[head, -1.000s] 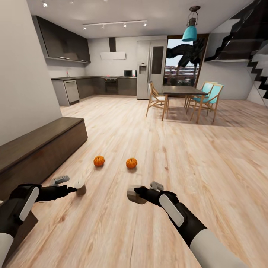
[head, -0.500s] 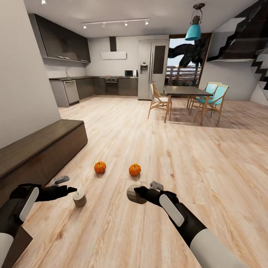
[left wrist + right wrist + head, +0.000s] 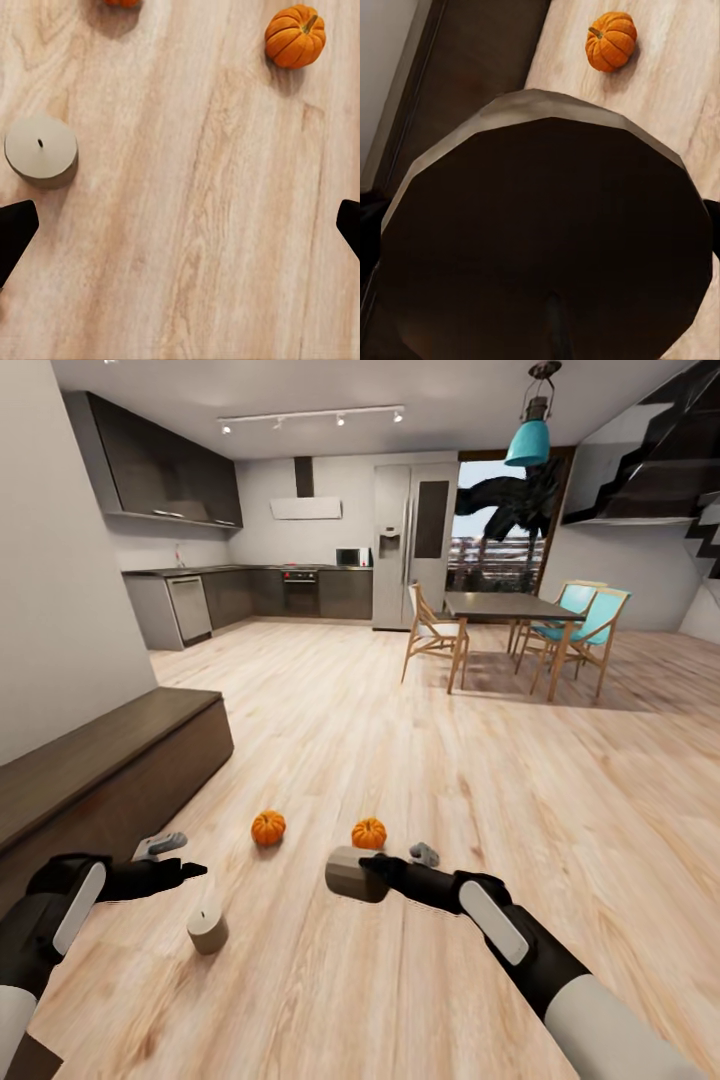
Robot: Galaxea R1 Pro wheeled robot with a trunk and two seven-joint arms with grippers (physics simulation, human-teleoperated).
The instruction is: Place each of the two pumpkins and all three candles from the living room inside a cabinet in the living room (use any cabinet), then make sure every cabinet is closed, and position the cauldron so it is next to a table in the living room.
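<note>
Matt waxy candle point(image 3: 207, 931), ribbed orange pumpkins point(image 3: 268, 827) on smooth light wood-grain floor point(image 3: 420, 780).

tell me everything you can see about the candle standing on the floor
The candle is a short, stubby grey-beige cylinder, matte and waxy-looking, with a flat top and a tiny dark wick at its centre. It stands upright on the light wooden floor, casting a small shadow. Nothing touches it: the open left gripper hovers above it, and the nearest pumpkin lies apart.
</note>
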